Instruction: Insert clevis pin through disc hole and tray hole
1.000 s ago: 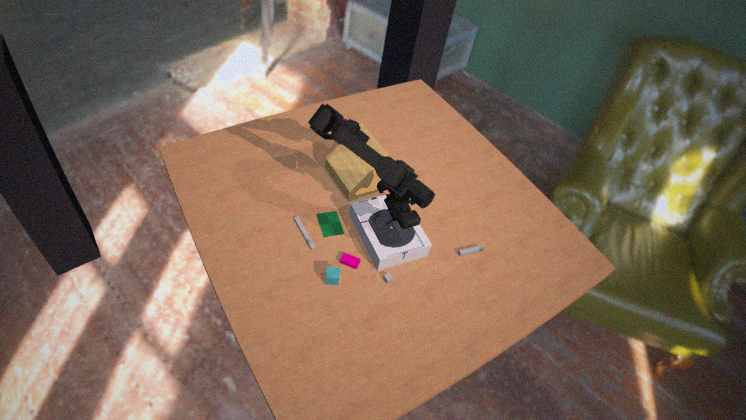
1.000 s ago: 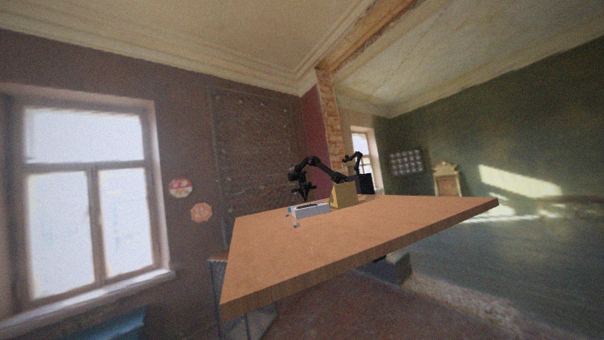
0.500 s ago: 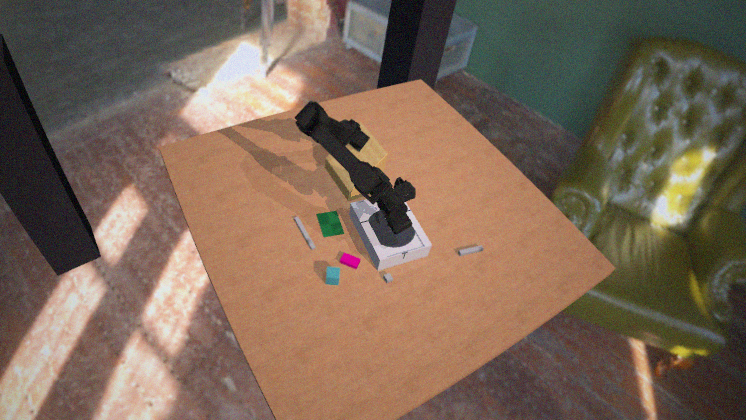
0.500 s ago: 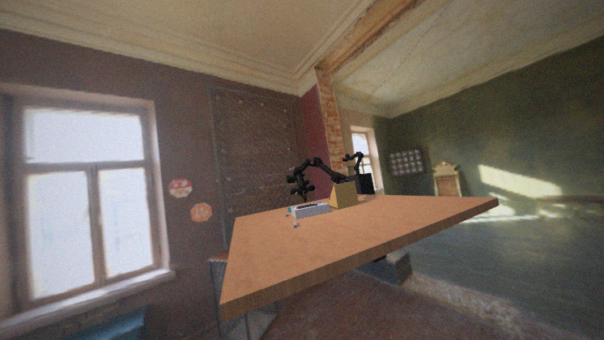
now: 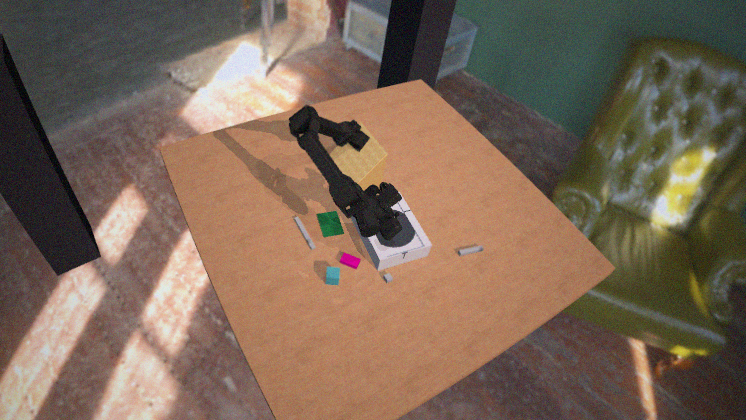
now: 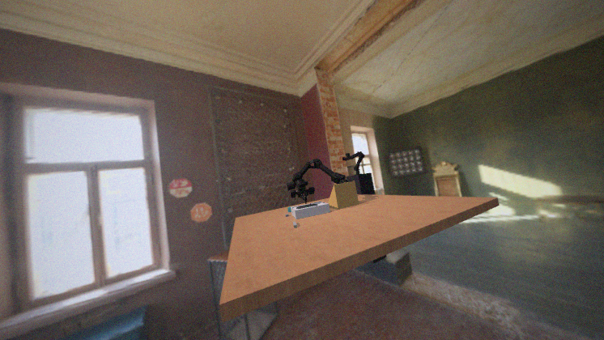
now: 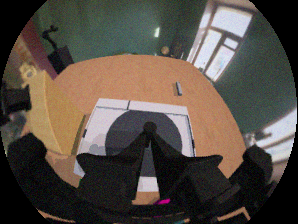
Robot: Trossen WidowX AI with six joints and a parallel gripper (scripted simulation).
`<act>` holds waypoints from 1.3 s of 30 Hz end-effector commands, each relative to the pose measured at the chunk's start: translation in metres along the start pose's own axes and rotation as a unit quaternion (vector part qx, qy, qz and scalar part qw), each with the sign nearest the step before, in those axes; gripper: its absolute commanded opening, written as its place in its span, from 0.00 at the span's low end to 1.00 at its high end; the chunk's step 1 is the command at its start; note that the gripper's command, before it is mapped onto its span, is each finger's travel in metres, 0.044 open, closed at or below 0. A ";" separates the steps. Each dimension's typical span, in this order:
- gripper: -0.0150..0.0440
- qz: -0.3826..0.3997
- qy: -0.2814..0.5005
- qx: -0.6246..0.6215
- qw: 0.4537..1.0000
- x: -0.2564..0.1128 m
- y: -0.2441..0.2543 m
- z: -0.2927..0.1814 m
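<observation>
And here's the gripper (image 5: 390, 225) (image 6: 304, 197) (image 7: 148, 133) over the tray (image 5: 412, 255) (image 6: 313, 210) (image 7: 113, 104), fingers nearly together, holding nothing. The wrist view gives us the dark, round end of the closed fingertips, over the disc (image 5: 406, 235) (image 7: 120, 131).

Over to the top view: the arm covers the disc's middle, but this one shows the green square (image 5: 329, 223) and the long pale rod (image 5: 304, 232), neither clear from the wrist. The rod slants well apart from the tray. The exterior view, side-on, shows the fingers pointing down and the disc lying low inside the rim, with the yellow block (image 5: 360, 159) (image 6: 346, 195) (image 7: 52, 117) behind.
</observation>
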State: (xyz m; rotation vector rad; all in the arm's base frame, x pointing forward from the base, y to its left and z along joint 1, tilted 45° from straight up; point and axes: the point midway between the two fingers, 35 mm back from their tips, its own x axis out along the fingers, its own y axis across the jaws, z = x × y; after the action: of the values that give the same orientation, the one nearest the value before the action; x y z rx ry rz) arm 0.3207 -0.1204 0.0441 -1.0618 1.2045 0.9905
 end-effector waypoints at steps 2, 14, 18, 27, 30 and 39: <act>0.25 -0.001 -0.065 0.000 0.998 0.001 -0.001 -0.006; 0.25 -0.003 -0.147 0.002 0.989 0.001 -0.001 -0.012; 0.25 -0.002 -0.147 0.002 0.989 0.003 0.004 -0.010; 0.25 -0.002 -0.147 0.002 0.989 0.009 0.003 -0.018; 0.25 -0.002 -0.147 0.002 0.989 0.012 0.003 -0.021; 0.25 -0.002 -0.147 0.002 0.989 0.014 0.004 -0.022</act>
State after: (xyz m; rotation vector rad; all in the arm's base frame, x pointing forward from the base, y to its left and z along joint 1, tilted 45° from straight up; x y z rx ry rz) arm 0.3147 -0.1406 0.0320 -0.8816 0.9621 1.0917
